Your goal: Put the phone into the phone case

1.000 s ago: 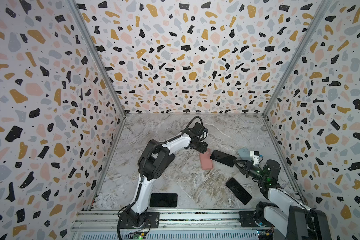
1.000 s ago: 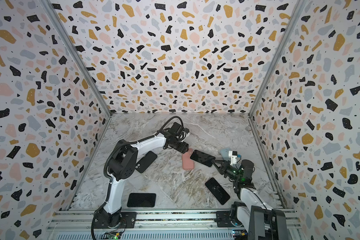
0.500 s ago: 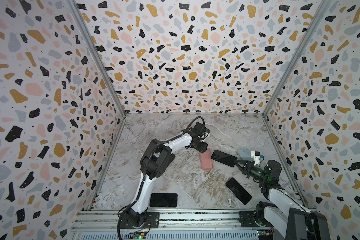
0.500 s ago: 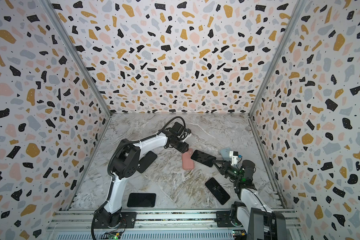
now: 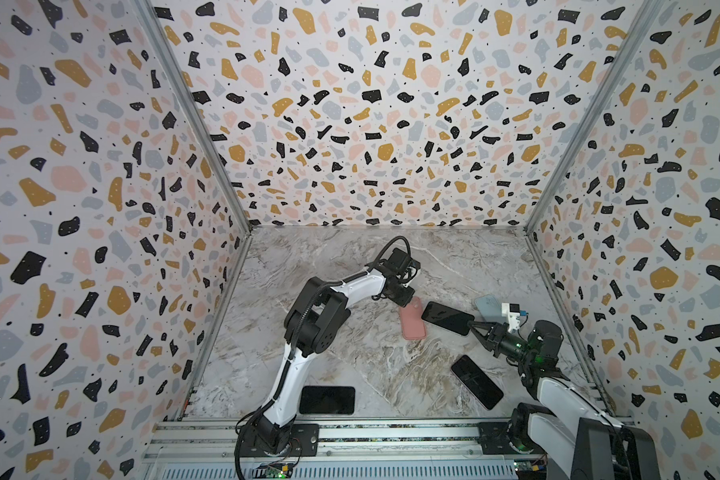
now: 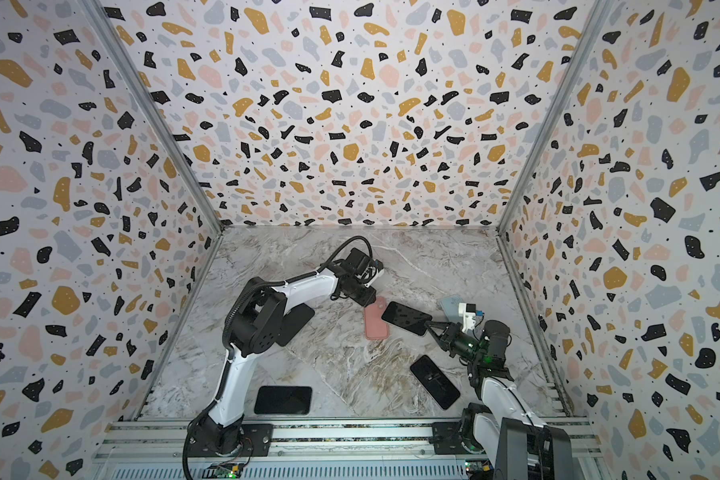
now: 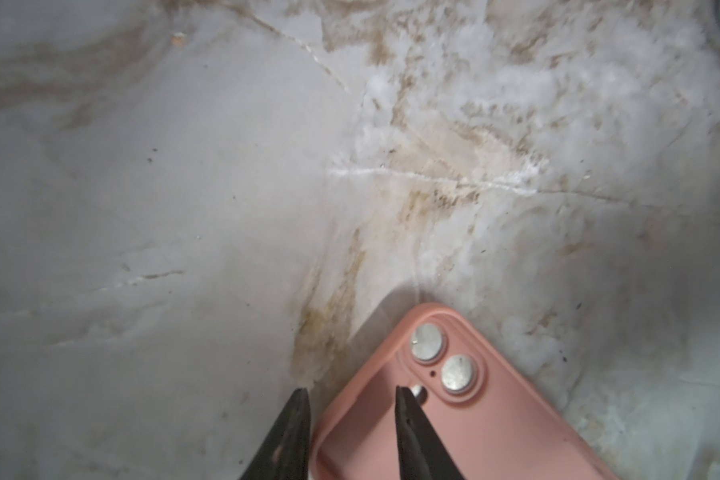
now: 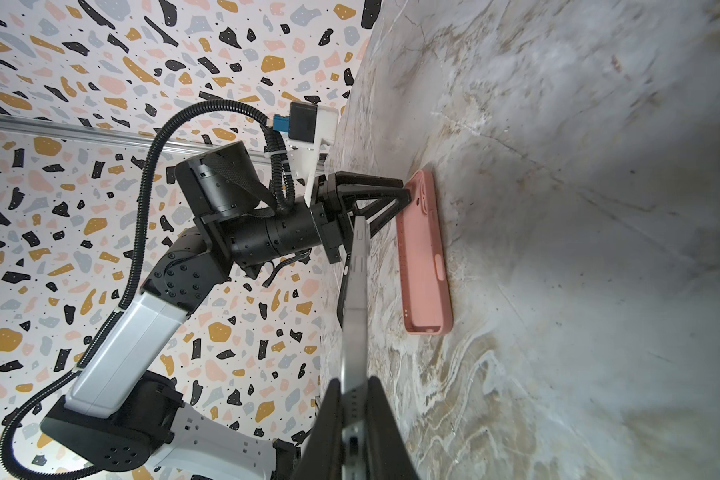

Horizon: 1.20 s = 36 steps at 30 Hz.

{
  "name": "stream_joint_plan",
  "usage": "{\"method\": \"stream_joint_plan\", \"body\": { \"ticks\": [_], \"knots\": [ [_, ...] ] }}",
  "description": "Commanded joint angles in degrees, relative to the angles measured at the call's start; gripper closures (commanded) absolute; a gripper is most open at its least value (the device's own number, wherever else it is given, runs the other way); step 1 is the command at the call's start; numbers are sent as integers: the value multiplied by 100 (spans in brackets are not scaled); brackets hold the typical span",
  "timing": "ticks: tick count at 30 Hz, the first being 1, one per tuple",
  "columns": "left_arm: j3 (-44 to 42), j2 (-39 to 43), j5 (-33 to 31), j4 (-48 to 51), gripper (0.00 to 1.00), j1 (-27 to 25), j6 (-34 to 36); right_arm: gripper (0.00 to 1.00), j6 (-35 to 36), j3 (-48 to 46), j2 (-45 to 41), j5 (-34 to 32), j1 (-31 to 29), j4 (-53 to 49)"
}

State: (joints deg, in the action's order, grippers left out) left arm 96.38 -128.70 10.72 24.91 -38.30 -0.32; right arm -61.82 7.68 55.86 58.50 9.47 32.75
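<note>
Pinching the dark phone (image 5: pixel 447 318) by one end between its fingers, the right gripper (image 5: pixel 472 326) holds it level above the marble desk (image 5: pixel 350 357), just beside the pink phone case (image 5: pixel 412 324), which lies flat. The left gripper (image 7: pixel 350 395) straddles the case's edge near the camera corner with its fingers narrowly spread; whether they grip it, I cannot tell.

Terrazzo-speckled walls (image 5: pixel 371 124) close three sides, joined by metal corner strips (image 5: pixel 226 183); grey-and-tan marbled bench (image 5: pixel 371 365) below; aluminium rail (image 5: pixel 391 434) along its near edge; light even.
</note>
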Motion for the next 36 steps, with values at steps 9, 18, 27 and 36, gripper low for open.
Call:
{"method": "stream_joint_plan", "body": {
  "ticks": [9, 18, 27, 36],
  "knots": [
    [-524, 191, -264, -88, 89, -28, -107, 100, 213, -22, -245, 109, 28, -63],
    [-1651, 1041, -564, -489, 93, -28, -613, 100, 210, 69, -267, 188, -76, -246],
    [-3331, 2314, -863, -1086, 95, -37, -2489, 100, 426, 521, -238, 317, -472, -998],
    [-4582, 3429, -1050, -1418, 94, -164, -3289, 100, -3, 728, -176, 250, -1002, -1056]
  ]
}}
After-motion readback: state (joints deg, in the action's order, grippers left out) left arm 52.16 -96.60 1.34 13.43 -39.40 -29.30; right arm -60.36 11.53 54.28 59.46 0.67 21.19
